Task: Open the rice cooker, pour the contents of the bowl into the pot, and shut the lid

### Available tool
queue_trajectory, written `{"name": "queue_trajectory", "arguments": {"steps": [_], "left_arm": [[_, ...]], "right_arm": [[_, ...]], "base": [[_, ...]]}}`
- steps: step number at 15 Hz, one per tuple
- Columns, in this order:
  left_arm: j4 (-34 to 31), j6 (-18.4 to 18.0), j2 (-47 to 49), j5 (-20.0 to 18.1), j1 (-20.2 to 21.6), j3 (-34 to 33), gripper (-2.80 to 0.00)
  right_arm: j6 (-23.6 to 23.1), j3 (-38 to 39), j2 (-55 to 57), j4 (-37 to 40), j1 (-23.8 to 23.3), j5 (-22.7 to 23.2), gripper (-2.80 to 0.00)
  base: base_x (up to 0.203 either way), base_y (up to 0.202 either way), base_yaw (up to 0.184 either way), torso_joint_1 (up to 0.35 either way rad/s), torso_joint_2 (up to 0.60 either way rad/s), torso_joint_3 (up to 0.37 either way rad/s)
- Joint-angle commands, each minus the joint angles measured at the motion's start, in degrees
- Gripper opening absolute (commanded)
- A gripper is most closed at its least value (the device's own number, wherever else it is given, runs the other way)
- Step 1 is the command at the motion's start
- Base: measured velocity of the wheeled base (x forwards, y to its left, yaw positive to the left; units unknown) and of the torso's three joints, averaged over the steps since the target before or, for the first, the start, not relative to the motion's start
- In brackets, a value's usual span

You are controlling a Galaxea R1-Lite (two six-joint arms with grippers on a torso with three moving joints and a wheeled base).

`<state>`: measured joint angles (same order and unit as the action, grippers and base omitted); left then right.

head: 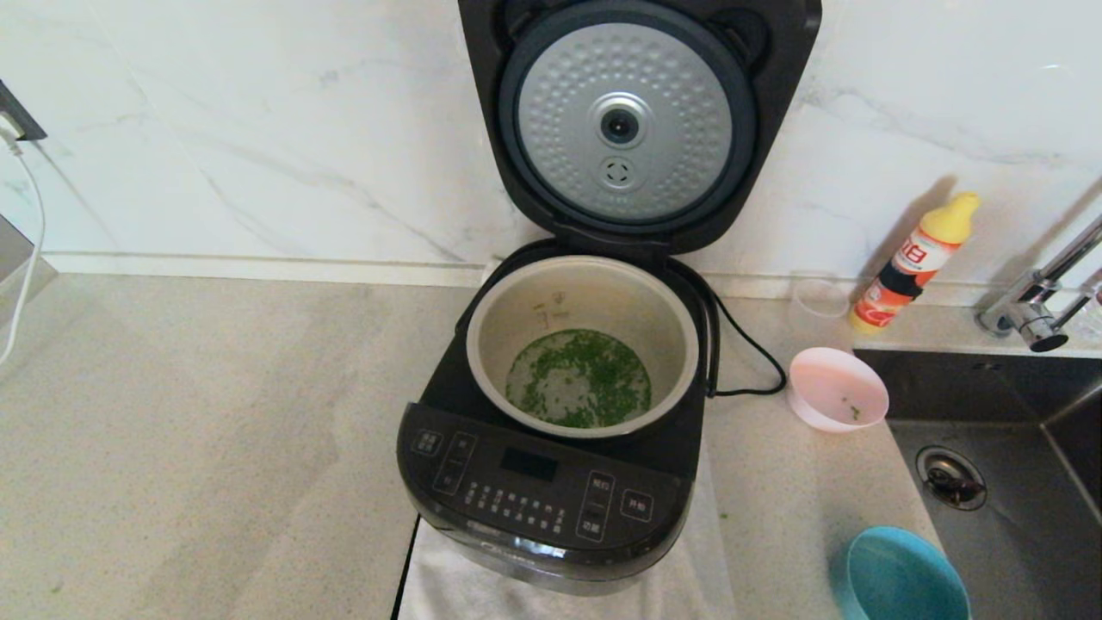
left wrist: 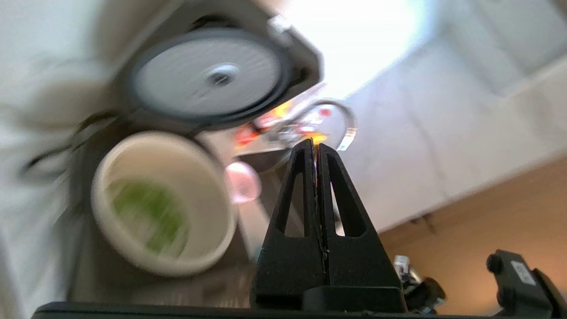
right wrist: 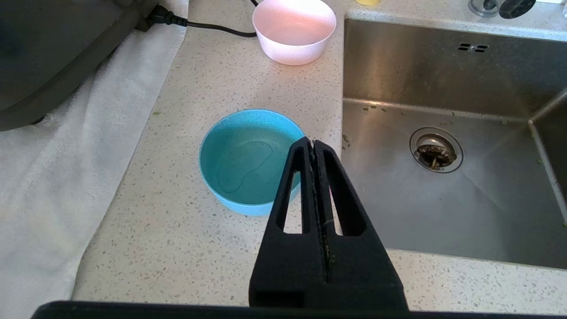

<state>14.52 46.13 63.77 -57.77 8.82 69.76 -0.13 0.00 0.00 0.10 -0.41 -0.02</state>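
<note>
The black rice cooker (head: 534,499) stands mid-counter with its lid (head: 633,120) raised upright, dimpled silver underside facing me. Its cream pot (head: 525,306) holds scattered green bits (head: 578,379) in a little water. The pale-pink bowl (head: 837,389) sits upright on the counter right of the cooker, with only a few green specks inside. Neither arm shows in the head view. My left gripper (left wrist: 315,142) is shut on nothing, raised, with the pot (left wrist: 208,195) and lid (left wrist: 208,75) blurred beyond it. My right gripper (right wrist: 312,142) is shut on nothing above the counter, near the blue bowl.
A blue bowl (right wrist: 248,155) with a film of water sits by the steel sink (right wrist: 447,93) at the right. A white towel (head: 689,577) lies under the cooker. A yellow-capped bottle (head: 913,263), a clear cup (head: 820,297) and a tap (head: 1037,301) stand at the back right. The power cord (head: 749,349) loops toward the pink bowl.
</note>
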Motion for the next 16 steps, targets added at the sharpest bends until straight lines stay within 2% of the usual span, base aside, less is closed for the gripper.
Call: {"name": "queue_trajectory", "arguments": {"steps": [1,4,5,6,7,8,9,10,11,13,14,16], "left_arm": [[-6.2,-3.5,-9.4,-0.3,3.2,-4.4,-2.80],[-13.1,-14.1,-13.6,-0.4,2.6,-12.4,-2.80],[-18.1,-16.4,-14.4,0.1,1.6,-12.5,-2.80],[-22.9,-20.2,-15.7,2.4,1.0,-11.9,-2.80],[-25.6,-27.1,-16.8,6.8,0.5,-12.1,-2.80],[-27.3,-35.8,-17.8,13.1,-0.4,-12.8,-2.80],[-28.2,-45.1,-19.8,21.0,-2.3,-14.2,-2.80],[-28.5,-50.8,-23.4,26.0,-3.9,-15.9,-2.80],[-28.8,-53.0,-27.9,28.4,-5.2,-18.0,-2.80],[-29.2,-54.9,-38.1,31.2,-7.4,-24.7,-2.80],[-29.2,-55.1,-43.3,32.2,-8.2,-29.5,-2.80],[-28.5,-53.2,-51.8,33.5,-9.1,-38.8,-2.80]], "right_arm": [[0.0,0.0,0.1,0.0,0.0,0.0,-2.80],[0.0,0.0,0.1,0.0,0.1,0.0,-2.80],[0.0,0.0,0.1,0.0,0.0,0.0,-2.80],[0.0,0.0,0.1,0.0,0.0,0.0,-2.80],[0.0,0.0,0.1,0.0,0.0,0.0,-2.80],[0.0,0.0,0.1,0.0,0.0,0.0,-2.80],[0.0,0.0,0.1,0.0,0.1,0.0,-2.80],[0.0,0.0,0.1,0.0,0.0,0.0,-2.80],[0.0,0.0,0.1,0.0,0.0,0.0,-2.80],[0.0,0.0,0.1,0.0,0.0,0.0,-2.80],[0.0,0.0,0.1,0.0,0.1,0.0,-2.80],[0.0,0.0,0.0,0.0,0.0,0.0,-2.80]], "base": [[0.000,0.000,0.000,0.000,0.00,0.000],[0.000,0.000,0.000,0.000,0.00,0.000],[0.000,0.000,0.000,0.000,0.00,0.000],[0.000,0.000,0.000,0.000,0.00,0.000],[0.000,0.000,0.000,0.000,0.00,0.000],[0.000,0.000,0.000,0.000,0.00,0.000],[0.000,0.000,0.000,0.000,0.00,0.000],[0.000,0.000,0.000,0.000,0.00,0.000],[0.000,0.000,0.000,0.000,0.00,0.000],[0.000,0.000,0.000,0.000,0.00,0.000],[0.000,0.000,0.000,0.000,0.00,0.000],[0.000,0.000,0.000,0.000,0.00,0.000]]}}
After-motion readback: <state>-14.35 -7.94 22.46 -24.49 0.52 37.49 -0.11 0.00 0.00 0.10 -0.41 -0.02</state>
